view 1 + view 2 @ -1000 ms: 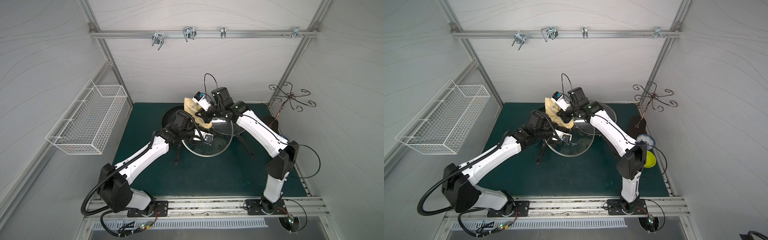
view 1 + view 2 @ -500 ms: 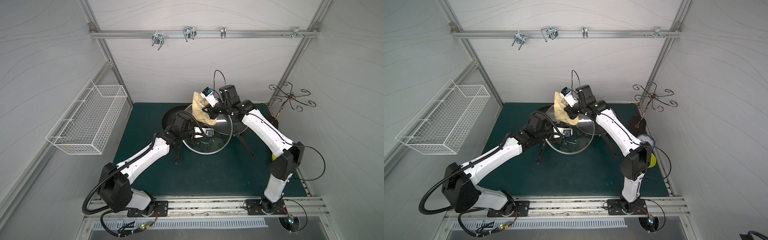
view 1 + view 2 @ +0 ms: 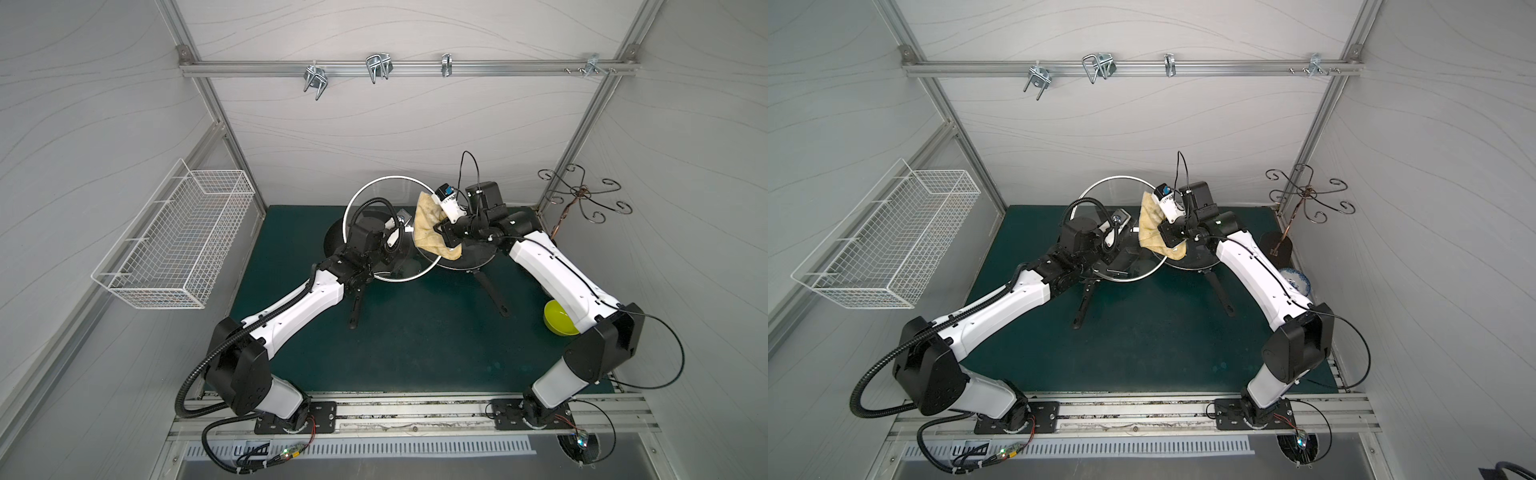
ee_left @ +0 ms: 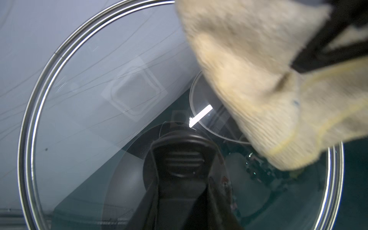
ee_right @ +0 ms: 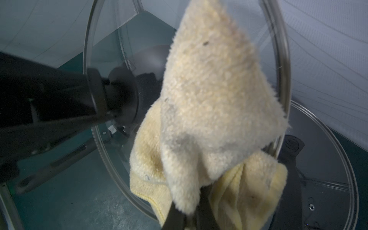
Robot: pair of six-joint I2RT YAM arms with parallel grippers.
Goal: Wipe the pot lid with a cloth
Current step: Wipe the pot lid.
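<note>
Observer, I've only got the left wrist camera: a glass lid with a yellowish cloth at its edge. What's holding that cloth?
Observer: The right gripper is shut on the cloth, pinching one end.
Operator: Is the lid resting on anything?
Observer: No. The left gripper holds the pot lid by its knob. Both top views show it tilted, up off the mat.
Operator: Anything near the right arm?
Observer: A yellow-green bowl sits on the mat, partly hidden behind the right arm in a top view.
</note>
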